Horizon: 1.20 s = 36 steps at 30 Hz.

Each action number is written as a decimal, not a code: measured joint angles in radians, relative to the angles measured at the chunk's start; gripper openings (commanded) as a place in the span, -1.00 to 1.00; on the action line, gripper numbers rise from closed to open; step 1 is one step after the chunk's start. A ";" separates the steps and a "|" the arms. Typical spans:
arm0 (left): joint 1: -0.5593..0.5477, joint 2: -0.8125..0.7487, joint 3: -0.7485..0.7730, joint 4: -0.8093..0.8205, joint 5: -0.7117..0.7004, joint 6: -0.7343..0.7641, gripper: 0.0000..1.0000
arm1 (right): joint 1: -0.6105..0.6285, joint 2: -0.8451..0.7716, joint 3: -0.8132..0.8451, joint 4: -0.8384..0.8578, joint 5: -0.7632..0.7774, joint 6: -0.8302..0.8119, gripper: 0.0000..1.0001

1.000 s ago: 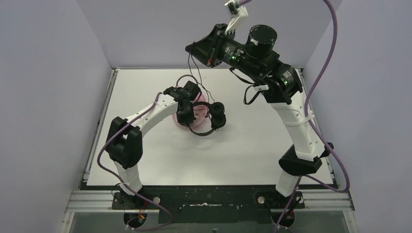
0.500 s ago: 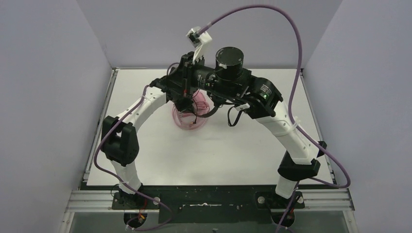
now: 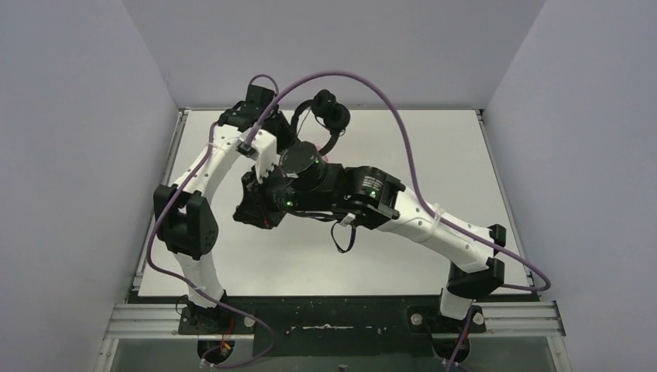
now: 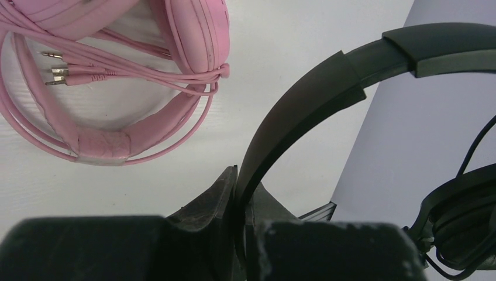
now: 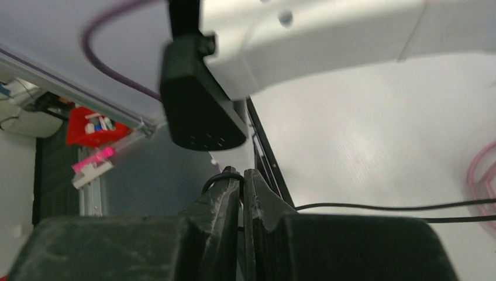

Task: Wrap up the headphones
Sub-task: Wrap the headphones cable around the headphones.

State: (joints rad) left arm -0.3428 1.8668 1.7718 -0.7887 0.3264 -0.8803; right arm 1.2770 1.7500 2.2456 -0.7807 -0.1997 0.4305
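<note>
The black headphones hang in the air near the back wall. My left gripper is shut on their black headband, and one ear cup dangles to the right. The pink headphones lie on the table below, their pink cable gathered across them; the right arm hides them from the top camera. My right gripper is shut on the thin black cable, high over the left part of the table.
The white table is walled on three sides. The right arm lies across the middle of the table, above the left arm. A purple robot cable arches overhead. A dark rail marks the table's front edge.
The left arm has lifted the black headphones off the table middle toward the back wall. The right arm has swung from high at the back down to the left, with the black cable.
</note>
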 measured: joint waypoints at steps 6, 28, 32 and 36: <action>0.024 -0.019 -0.020 0.008 0.005 0.002 -1.00 | -0.011 -0.060 -0.318 0.022 0.010 0.003 -1.00; 0.048 -0.540 -0.283 0.072 -0.071 0.274 -1.00 | -0.339 -0.587 -0.866 0.002 0.071 -0.062 -0.84; 0.027 -0.584 -0.351 0.080 -0.108 0.312 -1.00 | -0.373 -0.555 -0.941 0.007 0.061 -0.130 -0.38; -0.008 -0.631 -0.422 0.075 -0.202 0.352 -1.00 | -0.468 -0.541 -0.985 0.008 0.026 -0.177 0.09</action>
State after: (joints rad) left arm -0.3508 1.2354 1.3495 -0.7136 0.1246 -0.5285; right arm 0.8085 1.2087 1.2602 -0.7727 -0.1734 0.2531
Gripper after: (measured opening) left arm 0.039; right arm 0.369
